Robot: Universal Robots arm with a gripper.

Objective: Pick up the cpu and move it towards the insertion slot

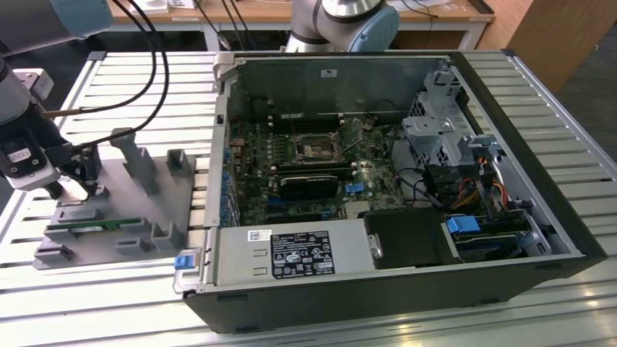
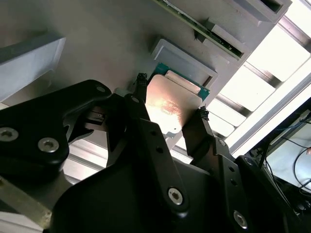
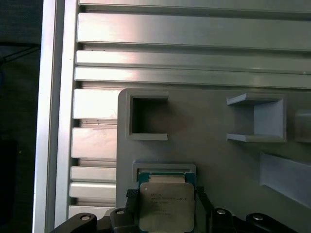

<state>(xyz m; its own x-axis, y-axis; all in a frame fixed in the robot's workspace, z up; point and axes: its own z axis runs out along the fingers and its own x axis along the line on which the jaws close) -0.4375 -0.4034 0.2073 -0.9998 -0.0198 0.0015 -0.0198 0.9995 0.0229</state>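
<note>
The cpu (image 3: 166, 204), a flat square chip with a silvery top and a green rim, sits between the fingers of my gripper (image 3: 165, 201) in both wrist views. Each black fingertip (image 2: 141, 92) presses against an opposite edge of the cpu (image 2: 170, 104), right at its small grey pocket on the grey holder plate (image 3: 209, 155). In the exterior view my gripper (image 1: 72, 189) hangs over that plate at the far left, the chip showing as a bright square between its fingers. The insertion slot (image 1: 316, 150), a silvery frame around a dark centre, lies on the green board inside the open computer case, well off toward the exterior view's right.
A green memory stick (image 1: 82, 225) lies in the holder plate near its front edge. Grey upright posts (image 1: 135, 159) stand on the plate beside the gripper. The case wall (image 1: 224, 144) rises between plate and board. Black cables (image 1: 159, 58) hang above the slatted table.
</note>
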